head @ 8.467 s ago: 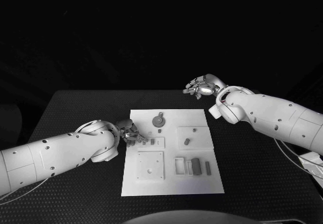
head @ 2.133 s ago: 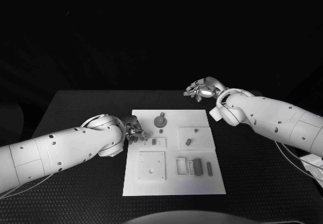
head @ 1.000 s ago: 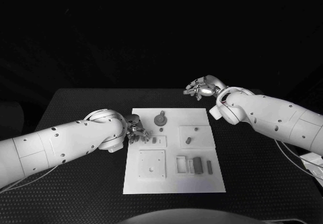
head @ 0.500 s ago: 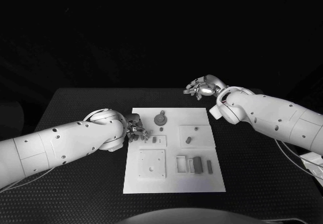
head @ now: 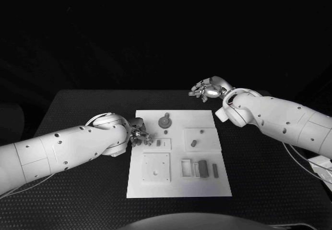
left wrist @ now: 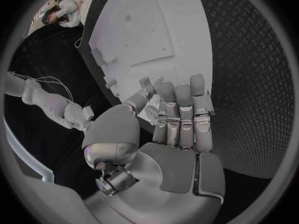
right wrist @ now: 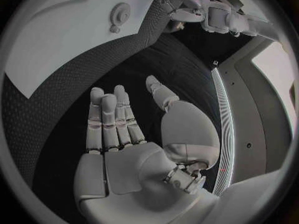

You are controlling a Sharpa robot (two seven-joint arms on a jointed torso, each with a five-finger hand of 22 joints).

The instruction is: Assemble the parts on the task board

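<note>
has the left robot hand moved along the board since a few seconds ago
Yes. Against the task board, the left robot hand has crept along its left edge toward the far end, nearer the gear-like part.

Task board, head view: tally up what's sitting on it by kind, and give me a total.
white square raised plates: 3
round grey gear: 1
white open rectangular frames: 2
small grey pieces: 5, as far as they can be made out
large grey cylinder: 1
grey bar: 1
Total: 13
</note>
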